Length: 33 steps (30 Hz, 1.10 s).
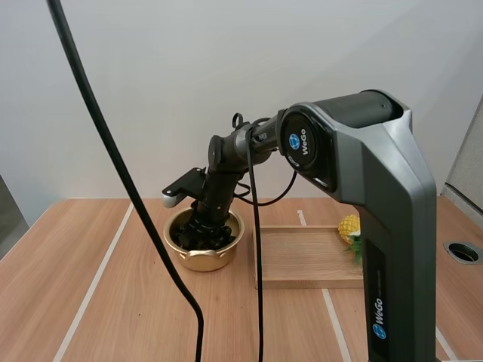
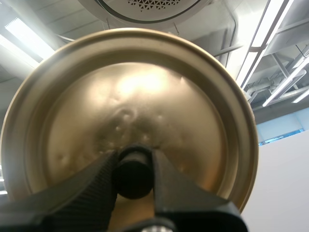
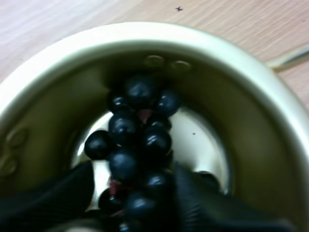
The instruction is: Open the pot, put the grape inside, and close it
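Note:
My right gripper (image 1: 207, 220) reaches down into the open gold pot (image 1: 178, 250) at the table's middle. It is opening around a dark bunch of grapes (image 1: 204, 235). In the right wrist view the grapes (image 3: 140, 135) lie between the two fingers, inside the pot's wall (image 3: 251, 125) and on its shiny bottom. In the left wrist view my left gripper (image 2: 134, 176) is shut on the black knob (image 2: 133, 169) of the gold lid (image 2: 145, 92), which is held up, away from the pot.
A wooden tray (image 1: 309, 260) lies right of the pot, close to it. A small yellow pineapple-like toy (image 1: 349, 228) sits at the tray's far right edge. A round hole (image 1: 462, 252) is set in the table at the right.

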### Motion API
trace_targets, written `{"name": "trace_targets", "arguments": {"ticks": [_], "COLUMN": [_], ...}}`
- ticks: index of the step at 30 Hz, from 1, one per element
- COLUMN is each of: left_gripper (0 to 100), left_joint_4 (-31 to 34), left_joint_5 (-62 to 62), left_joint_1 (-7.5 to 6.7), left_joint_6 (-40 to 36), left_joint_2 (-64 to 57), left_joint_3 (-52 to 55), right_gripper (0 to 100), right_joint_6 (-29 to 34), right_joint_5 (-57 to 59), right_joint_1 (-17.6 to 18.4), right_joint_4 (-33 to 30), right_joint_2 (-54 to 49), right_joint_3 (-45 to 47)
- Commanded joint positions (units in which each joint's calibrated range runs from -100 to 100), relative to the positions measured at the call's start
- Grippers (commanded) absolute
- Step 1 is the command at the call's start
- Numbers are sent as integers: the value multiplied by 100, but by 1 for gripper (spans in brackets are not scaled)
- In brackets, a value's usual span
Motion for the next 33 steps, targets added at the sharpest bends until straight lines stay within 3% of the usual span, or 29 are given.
{"name": "trace_targets", "arguments": {"ticks": [1,11,22,33], "left_gripper": [0,0,0,0], "left_joint_4": [44,44,44,44], "left_joint_5": [-195,-195,-195,-195], "left_joint_1": [-18,-18,-18,-18], "left_joint_6": [-1,-1,-1,-1], "left_joint_2": [-51,-51,-51,-51], "left_joint_3": [-16,-16,-16,-16], "right_gripper": [100,100,100,100], "right_joint_6": [24,75,276,813], "right_joint_5": [344,490,1204,2253], "right_joint_1": [-25,-25,-25,-25], "right_joint_4": [-179,-179,-202,-701], "right_joint_2": [30,-529,-2107,-3838], "right_joint_3": [48,35,35,35]}}
